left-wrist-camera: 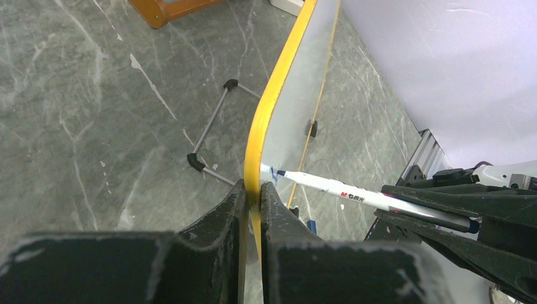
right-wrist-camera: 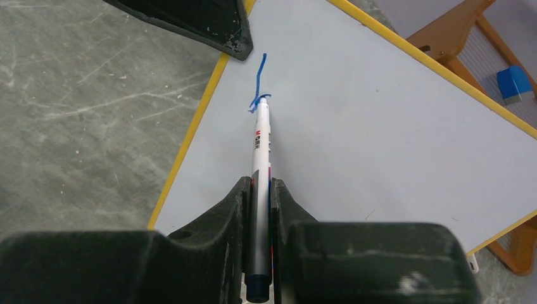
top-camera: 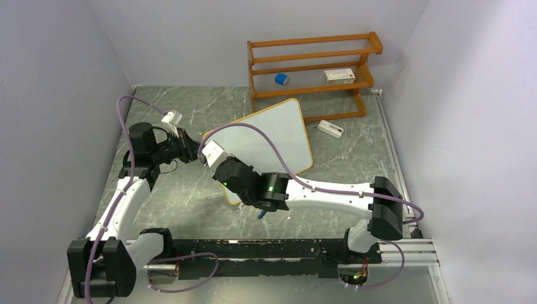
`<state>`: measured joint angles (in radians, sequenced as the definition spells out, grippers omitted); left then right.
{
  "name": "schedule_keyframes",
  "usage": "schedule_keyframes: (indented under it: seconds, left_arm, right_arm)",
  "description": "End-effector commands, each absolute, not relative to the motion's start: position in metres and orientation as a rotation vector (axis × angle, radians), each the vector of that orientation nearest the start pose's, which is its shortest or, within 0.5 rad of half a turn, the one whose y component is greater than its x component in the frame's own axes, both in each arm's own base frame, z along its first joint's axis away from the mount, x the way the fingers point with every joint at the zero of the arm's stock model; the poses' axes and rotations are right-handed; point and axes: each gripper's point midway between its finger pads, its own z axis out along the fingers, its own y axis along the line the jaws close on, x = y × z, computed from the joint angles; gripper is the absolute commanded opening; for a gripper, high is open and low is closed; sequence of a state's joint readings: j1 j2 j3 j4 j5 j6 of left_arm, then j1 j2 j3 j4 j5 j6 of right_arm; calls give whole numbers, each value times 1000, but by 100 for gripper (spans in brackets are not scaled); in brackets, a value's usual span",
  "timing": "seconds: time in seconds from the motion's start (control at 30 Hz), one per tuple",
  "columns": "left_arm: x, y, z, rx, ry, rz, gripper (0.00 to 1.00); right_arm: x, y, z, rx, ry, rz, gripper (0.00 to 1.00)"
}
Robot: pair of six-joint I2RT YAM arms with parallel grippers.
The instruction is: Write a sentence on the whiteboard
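Observation:
The whiteboard (top-camera: 288, 123), white with a yellow-orange frame, stands tilted in the middle of the table. My left gripper (left-wrist-camera: 252, 187) is shut on the frame at the board's left edge (left-wrist-camera: 272, 95). My right gripper (right-wrist-camera: 258, 190) is shut on a white marker (right-wrist-camera: 261, 145), held over the board face (right-wrist-camera: 380, 126). The marker's tip touches the board near that left edge. No full sentence shows on the board. The only writing is one short, hooked blue stroke (right-wrist-camera: 258, 82) at the tip. The left wrist view shows the marker (left-wrist-camera: 354, 197) reaching the board from the right.
An orange wooden rack (top-camera: 310, 69) stands behind the board and holds a blue item (top-camera: 282, 79) and a white box (top-camera: 340, 76). Another white box (top-camera: 330, 128) lies on the table beside it. The board's wire foot (left-wrist-camera: 209, 136) sticks out behind. A small blue piece (top-camera: 261, 214) lies under my right arm.

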<state>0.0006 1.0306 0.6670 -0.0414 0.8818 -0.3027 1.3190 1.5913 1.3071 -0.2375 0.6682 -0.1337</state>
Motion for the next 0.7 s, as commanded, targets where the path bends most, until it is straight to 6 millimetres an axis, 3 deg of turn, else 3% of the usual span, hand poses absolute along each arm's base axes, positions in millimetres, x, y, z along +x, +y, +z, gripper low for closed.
schedule_keyframes:
  seconds: [0.0,0.67]
  left_arm:
    - [272,-150,191,313,1992,-1094,5]
    - [272,-150,191,313,1993,-1092,5]
  right_arm:
    - [233,397,240,-925,1686,47,0]
    - [248,396,253,-892,1664,45,0]
